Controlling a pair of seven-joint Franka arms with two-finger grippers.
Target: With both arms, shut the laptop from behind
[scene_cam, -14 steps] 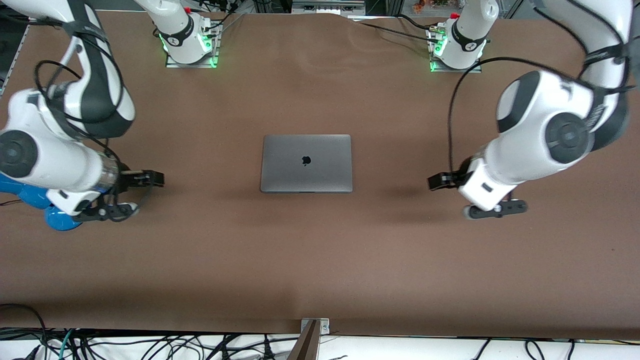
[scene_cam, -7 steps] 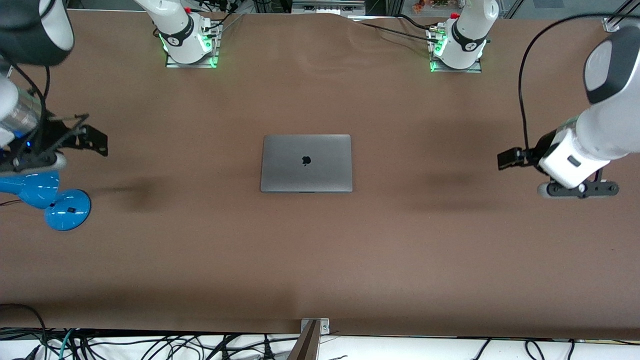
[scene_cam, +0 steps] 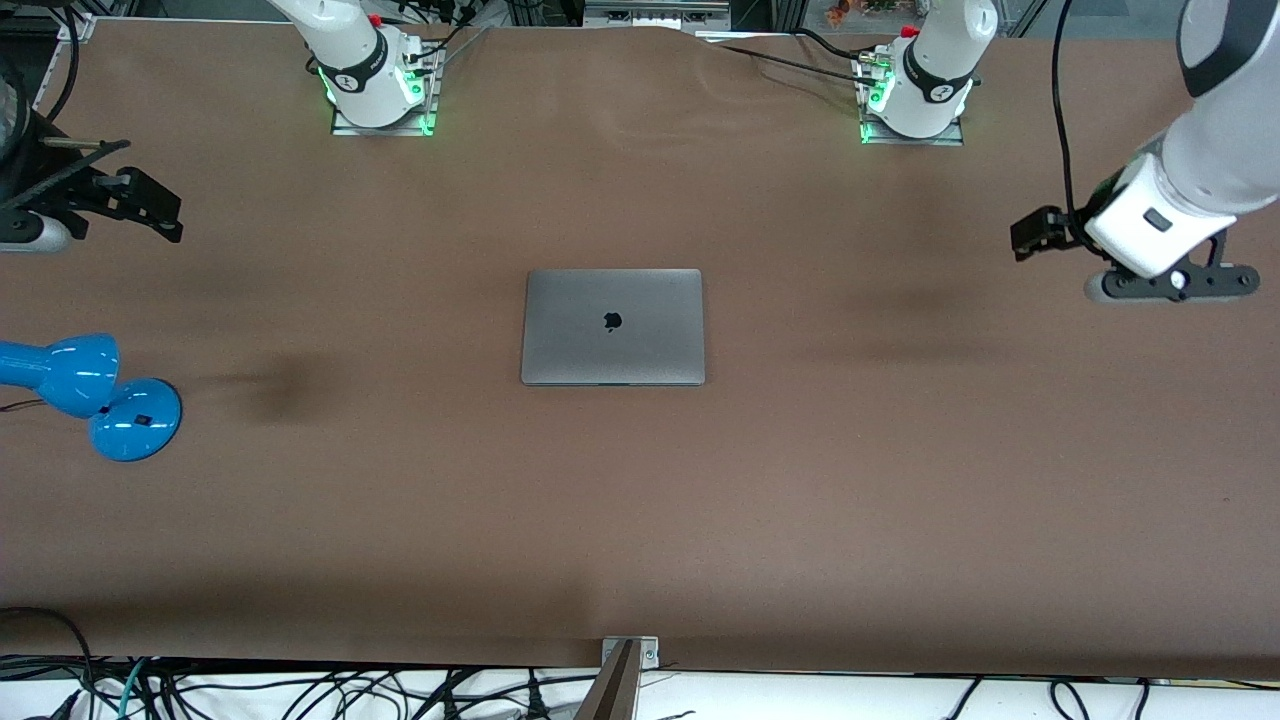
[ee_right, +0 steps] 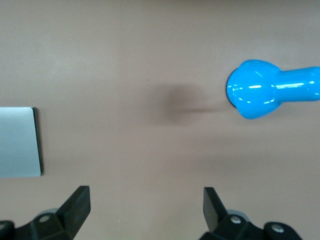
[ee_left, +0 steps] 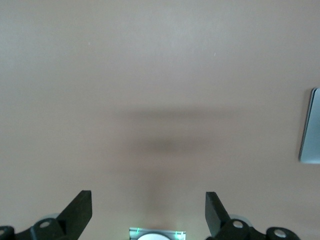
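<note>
The space-grey laptop [scene_cam: 612, 326] lies shut and flat at the table's middle, its dark apple logo up. An edge of it shows in the left wrist view [ee_left: 311, 126] and in the right wrist view [ee_right: 19, 142]. My left gripper [scene_cam: 1032, 232] is open and empty, up in the air over the table at the left arm's end. My right gripper [scene_cam: 160, 212] is open and empty, up over the table at the right arm's end. In both wrist views the fingers [ee_left: 80, 210] [ee_right: 77, 205] stand wide apart over bare brown table.
A blue desk lamp [scene_cam: 90, 395] lies at the right arm's end of the table; its head shows in the right wrist view [ee_right: 260, 95]. The two arm bases [scene_cam: 375, 75] [scene_cam: 915, 85] stand along the table's edge farthest from the front camera.
Both arms have risen and swung outward away from the laptop, toward their own ends of the table. The laptop has not moved.
</note>
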